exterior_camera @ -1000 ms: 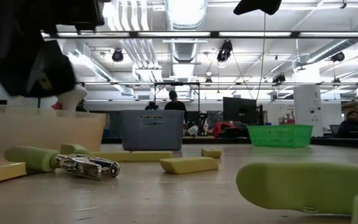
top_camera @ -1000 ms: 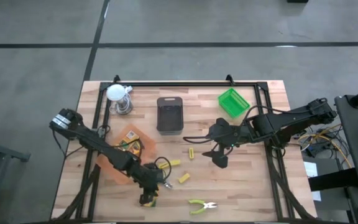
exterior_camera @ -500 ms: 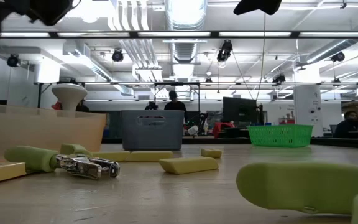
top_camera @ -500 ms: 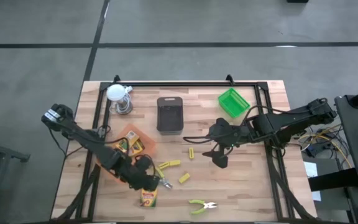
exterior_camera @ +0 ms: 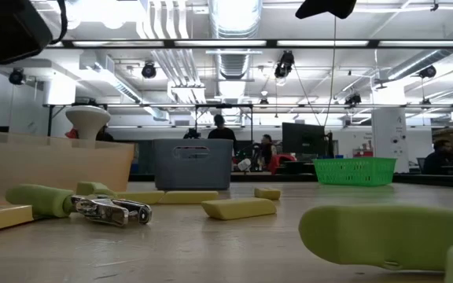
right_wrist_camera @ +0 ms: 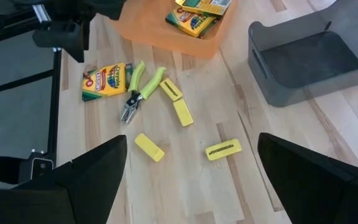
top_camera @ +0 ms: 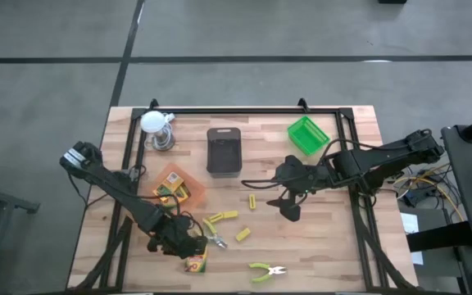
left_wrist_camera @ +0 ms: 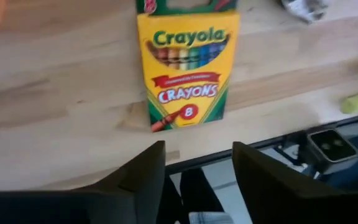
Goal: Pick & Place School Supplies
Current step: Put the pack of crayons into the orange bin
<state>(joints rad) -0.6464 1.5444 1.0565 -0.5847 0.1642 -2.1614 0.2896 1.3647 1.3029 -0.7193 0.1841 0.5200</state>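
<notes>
Crayon box flat on the table, left hand above it

High view: the left hand (top_camera: pixel 179 242) hovers by the crayon box (top_camera: pixel 195 263) at the table's (top_camera: pixel 334 246) near edge; the right hand (top_camera: pixel 289 206) waits mid-table. Left wrist view: fingers (left_wrist_camera: pixel 145 177) parted, holding nothing, the box lying just beyond them. Right wrist view: fingers (right_wrist_camera: pixel 95 168) spread wide over yellow blocks (right_wrist_camera: pixel 183 112) and pliers (right_wrist_camera: pixel 135 87).
</notes>
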